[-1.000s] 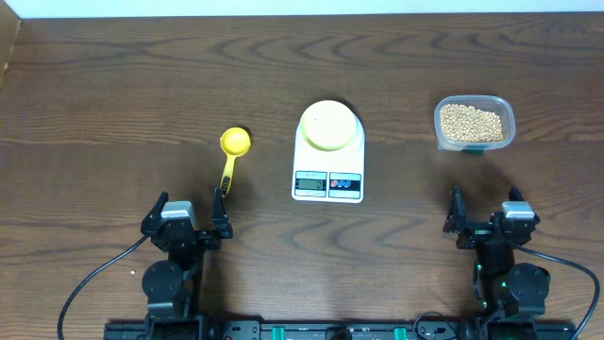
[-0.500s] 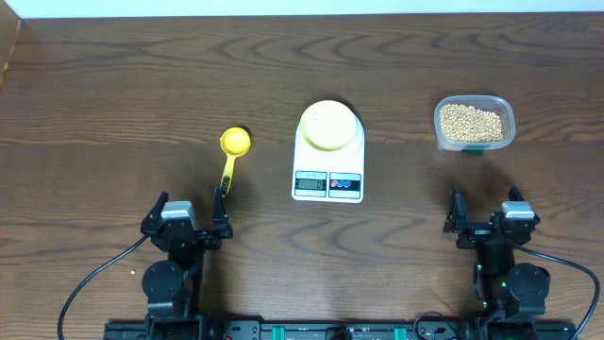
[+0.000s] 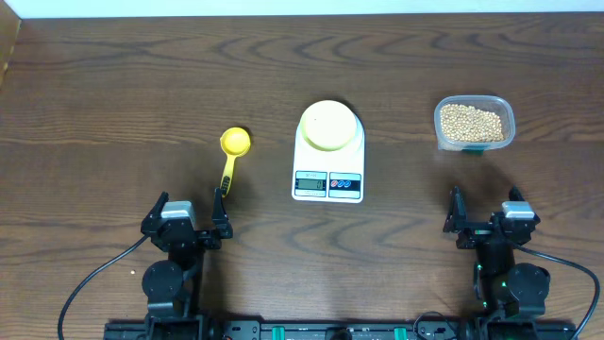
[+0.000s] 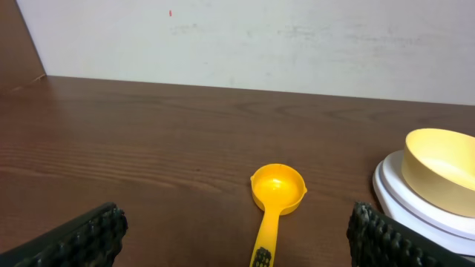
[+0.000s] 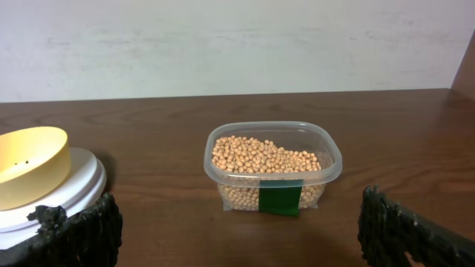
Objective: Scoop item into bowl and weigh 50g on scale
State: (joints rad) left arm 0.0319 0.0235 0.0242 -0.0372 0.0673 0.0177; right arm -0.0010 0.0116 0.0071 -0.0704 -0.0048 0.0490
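Soybeans, upper right, would likely roll and spill; take the light, stiff yellow scoop by its handle. Left gripper and right gripper gape empty.

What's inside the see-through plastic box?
Lots of small tan beans sit in a heap inside the clear tub. A green label on its front wall covers some beans, and the heap hides the tub's bottom.

No text is legible, even on the scale
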